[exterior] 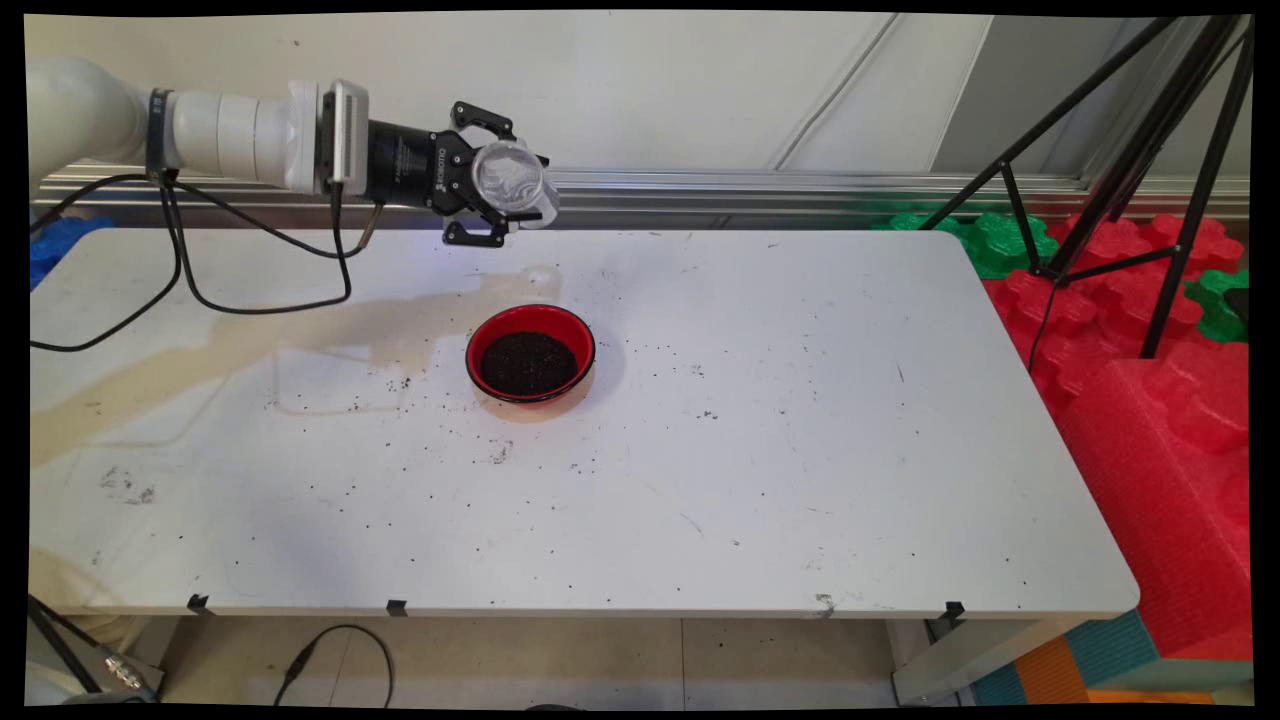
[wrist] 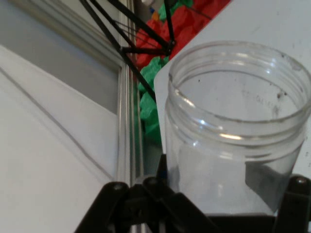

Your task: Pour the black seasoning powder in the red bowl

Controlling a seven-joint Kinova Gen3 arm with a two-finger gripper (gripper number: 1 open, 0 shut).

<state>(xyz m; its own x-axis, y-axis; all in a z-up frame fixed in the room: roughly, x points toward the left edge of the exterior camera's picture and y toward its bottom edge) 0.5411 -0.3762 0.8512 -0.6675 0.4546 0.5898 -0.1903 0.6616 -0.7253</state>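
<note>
White table [exterior: 800, 480], speckled with dark grains and the arm's tan shadow at left; wall and metal rail behind, red and green foam blocks [exterior: 1150, 400] and a black tripod [exterior: 1150, 150] at right. Red bowl [exterior: 530, 353] of dark grains at frame centre. Gripper [exterior: 497, 188], upper left, held horizontal, jaws clamped on clear plastic jar [exterior: 512, 180], above and behind the bowl.

hand [wrist: 214, 194] clamps clear jar [wrist: 238, 121], mouth outward

Arm level, pincer [exterior: 500, 185] apparently clamped sideways
</note>
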